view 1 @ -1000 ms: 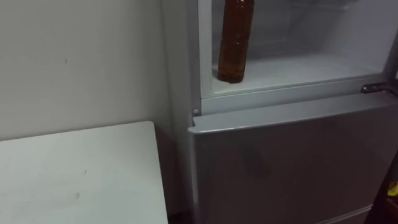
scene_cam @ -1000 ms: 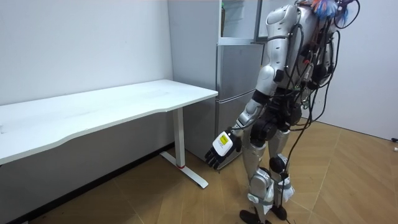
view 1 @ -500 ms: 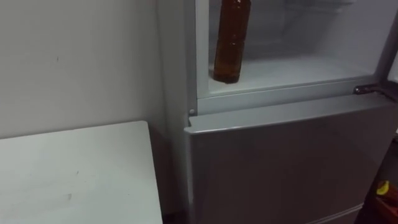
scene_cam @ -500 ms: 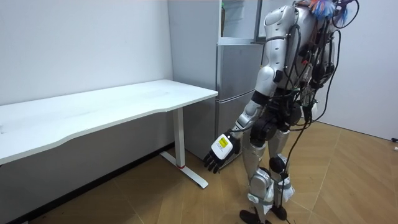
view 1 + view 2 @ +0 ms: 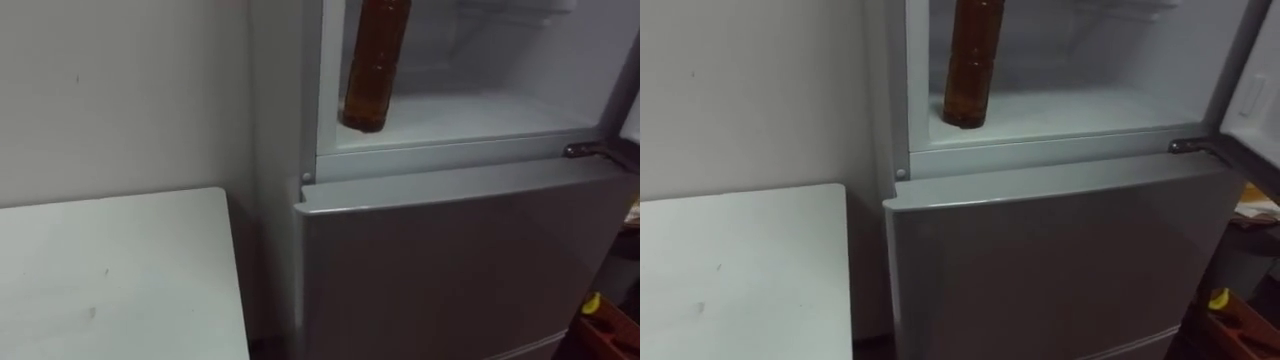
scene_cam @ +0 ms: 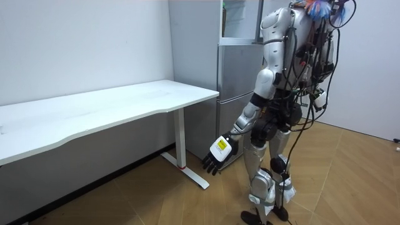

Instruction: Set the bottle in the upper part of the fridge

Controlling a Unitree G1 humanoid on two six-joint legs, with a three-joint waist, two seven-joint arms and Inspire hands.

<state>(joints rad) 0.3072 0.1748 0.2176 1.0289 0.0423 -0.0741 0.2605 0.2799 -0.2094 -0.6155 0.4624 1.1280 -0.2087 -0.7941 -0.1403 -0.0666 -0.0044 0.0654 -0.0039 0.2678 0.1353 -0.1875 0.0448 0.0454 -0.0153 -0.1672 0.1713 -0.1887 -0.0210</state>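
A brown bottle (image 5: 372,70) stands upright at the left side of the open upper fridge compartment (image 5: 480,112), on its white floor, with nothing touching it. In the room view I stand facing the grey fridge (image 6: 236,75). My left hand (image 6: 216,152) hangs low beside my leg, fingers relaxed and pointing down, holding nothing.
The lower fridge door (image 5: 450,260) is closed below the compartment. A hinge bracket (image 5: 590,151) of the open upper door juts out at the right. A white table (image 5: 110,270) stands against the wall to the left of the fridge. A small yellow object (image 5: 595,303) lies low at the right.
The eye view has shifted a little, so the fridge and table sit further left. In the room view my left hand has swung slightly lower. The bottle has stayed put.
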